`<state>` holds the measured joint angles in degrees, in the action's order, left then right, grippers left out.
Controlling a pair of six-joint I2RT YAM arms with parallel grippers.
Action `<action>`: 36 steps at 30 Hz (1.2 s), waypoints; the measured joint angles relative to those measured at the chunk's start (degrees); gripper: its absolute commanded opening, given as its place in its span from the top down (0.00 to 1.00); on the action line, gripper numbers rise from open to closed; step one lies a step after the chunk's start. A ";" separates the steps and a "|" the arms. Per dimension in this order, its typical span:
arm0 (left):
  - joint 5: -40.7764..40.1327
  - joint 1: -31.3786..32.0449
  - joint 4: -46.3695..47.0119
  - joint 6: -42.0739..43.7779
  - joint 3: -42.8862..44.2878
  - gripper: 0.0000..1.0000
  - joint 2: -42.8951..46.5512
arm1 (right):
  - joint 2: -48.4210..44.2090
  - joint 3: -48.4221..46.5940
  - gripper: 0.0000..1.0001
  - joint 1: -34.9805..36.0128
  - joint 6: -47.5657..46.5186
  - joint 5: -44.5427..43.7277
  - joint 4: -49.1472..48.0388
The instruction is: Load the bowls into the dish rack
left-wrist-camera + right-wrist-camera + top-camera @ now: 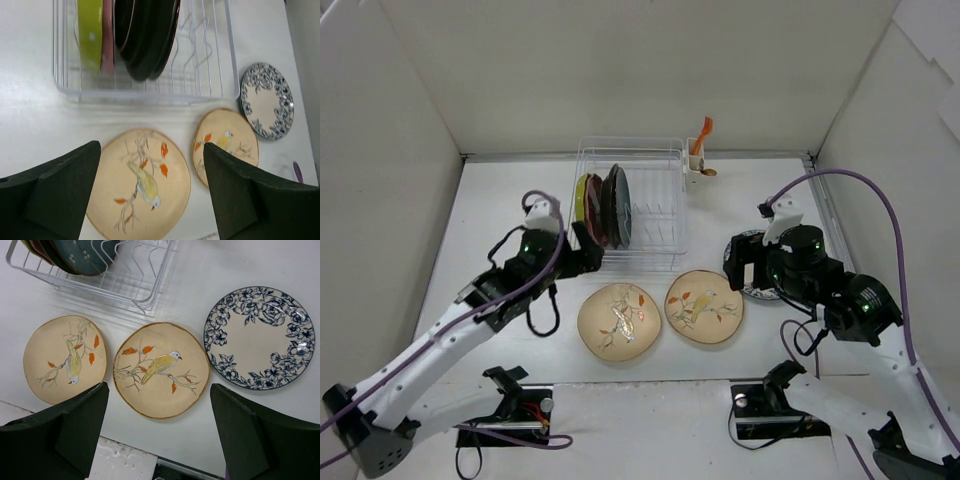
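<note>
A white desk (510, 200), walled in by plain white panels, carries everything here. Toward its far side stands the dish rack (660, 215), a clear wire frame with upright dividers. At its left end several bowls stand on edge, packed close together: a lime green bowl (90, 30) outermost, a pink bowl (106, 45) against it, then dark bowls (150, 40), one of them teal with pale dots as the right wrist view shows. The rest of the rack's slots hold nothing. A small white utensil cup (694, 172) hangs at the far right corner of the rack with an orange utensil (701, 132) sticking up from it.

In front of the rack, flat on the desk, lie two cream bowls with bird and leaf prints: the left cream bowl (619, 321) and the right cream bowl (704, 306), just beside each other. To their right lies a white bowl with a blue floral rim (259, 337), partly hidden under the right arm in the top view.

The left tool (151, 150) hovers near the rack's front left corner, above the left cream bowl, its jaws wide apart and gripping nothing. The right tool (160, 390) hangs over the right cream bowl, jaws likewise spread and empty.
</note>
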<state>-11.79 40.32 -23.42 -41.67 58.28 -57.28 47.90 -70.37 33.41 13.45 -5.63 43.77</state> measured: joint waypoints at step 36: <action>17.94 0.50 34.18 -30.08 -53.07 0.77 8.83 | 4.02 5.90 0.22 -0.37 -0.02 9.11 -6.78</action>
<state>6.15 40.82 10.76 -71.75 5.21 -48.45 51.92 -64.47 33.04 13.43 3.49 36.99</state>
